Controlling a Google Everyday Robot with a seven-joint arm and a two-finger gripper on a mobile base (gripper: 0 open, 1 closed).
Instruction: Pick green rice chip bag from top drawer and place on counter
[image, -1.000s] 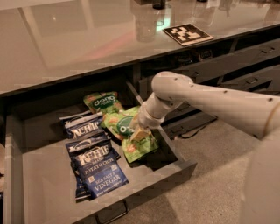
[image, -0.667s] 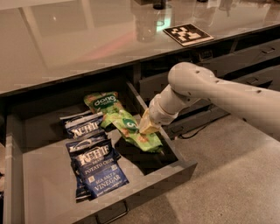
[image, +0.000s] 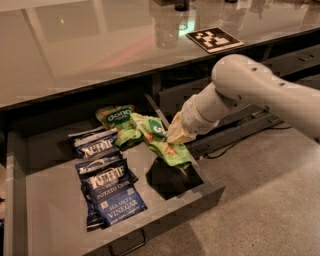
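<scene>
I see the green rice chip bag (image: 159, 139) hanging crumpled over the right half of the open top drawer (image: 20, 210), with the gripper (image: 176, 136) grasping its right edge. It appears to be lifted off the drawer floor, judging by the dark shadow beneath it, though its left end may touch the neighbouring pouch.

Clearance: the drawer's right wall lies just beside the bag, and the counter (image: 75, 50) edge overhangs the drawer's rear.

Appearance: the bag is light green and heavily creased, with part of a dark green circle showing.

Drawer contents: a second green bag (image: 116, 116) lies at the rear, just beside the held one. Overlapping dark blue Kettle bags (image: 111, 190) lie left of centre. A marker tag (image: 215, 39) sits on the counter's right part.
</scene>
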